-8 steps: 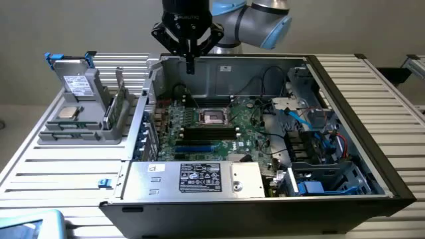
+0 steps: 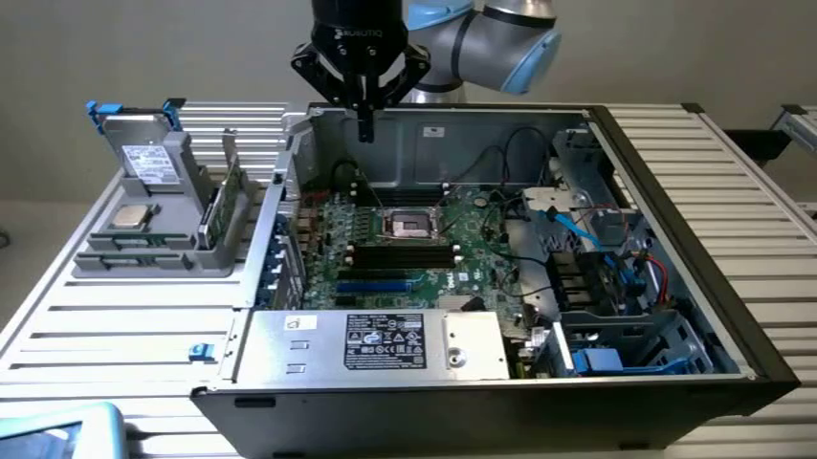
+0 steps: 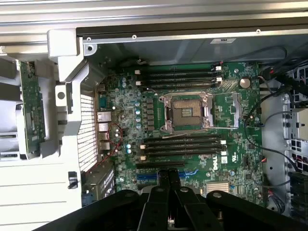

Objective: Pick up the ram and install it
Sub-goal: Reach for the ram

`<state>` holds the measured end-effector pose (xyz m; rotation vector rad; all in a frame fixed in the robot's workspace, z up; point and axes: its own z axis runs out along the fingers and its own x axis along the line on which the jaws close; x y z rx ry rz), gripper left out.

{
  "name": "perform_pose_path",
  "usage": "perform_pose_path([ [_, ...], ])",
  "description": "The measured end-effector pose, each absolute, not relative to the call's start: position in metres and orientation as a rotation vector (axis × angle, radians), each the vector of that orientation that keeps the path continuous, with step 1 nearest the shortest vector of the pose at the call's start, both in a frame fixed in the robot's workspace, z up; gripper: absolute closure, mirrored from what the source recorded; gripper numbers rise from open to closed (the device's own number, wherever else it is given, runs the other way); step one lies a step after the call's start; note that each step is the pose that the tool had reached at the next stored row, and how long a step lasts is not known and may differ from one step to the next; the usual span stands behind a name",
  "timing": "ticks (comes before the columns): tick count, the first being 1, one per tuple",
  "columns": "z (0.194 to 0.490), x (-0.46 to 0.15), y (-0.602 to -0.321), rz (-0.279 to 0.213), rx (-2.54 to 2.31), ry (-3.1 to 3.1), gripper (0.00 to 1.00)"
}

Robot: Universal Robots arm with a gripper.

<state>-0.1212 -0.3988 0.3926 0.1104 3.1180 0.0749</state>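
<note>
The ram (image 2: 226,210) is a narrow green stick standing on edge in a grey holder (image 2: 141,260), at the exterior view's left of the open computer case. The wrist view shows an expansion card beside the case wall. My gripper (image 2: 366,132) hangs above the rear of the case, over the motherboard (image 2: 473,251), well apart from the ram. Its fingers are shut together with nothing between them. In the wrist view the gripper (image 3: 168,174) sits over the board near the black memory slots (image 3: 180,144).
The holder also carries a square silver processor chip (image 2: 132,216) and an upright drive (image 2: 147,153). Inside the case are the processor socket (image 3: 186,111), a power supply (image 2: 370,344), and cables and drive bays (image 2: 613,277) at the exterior view's right. Case walls surround the board.
</note>
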Motion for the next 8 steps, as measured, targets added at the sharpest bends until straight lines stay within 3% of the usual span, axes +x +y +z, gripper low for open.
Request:
perform_pose_path([
  [8,0.3928,-0.1273,-0.3988,0.075,0.110,3.117,0.89],
])
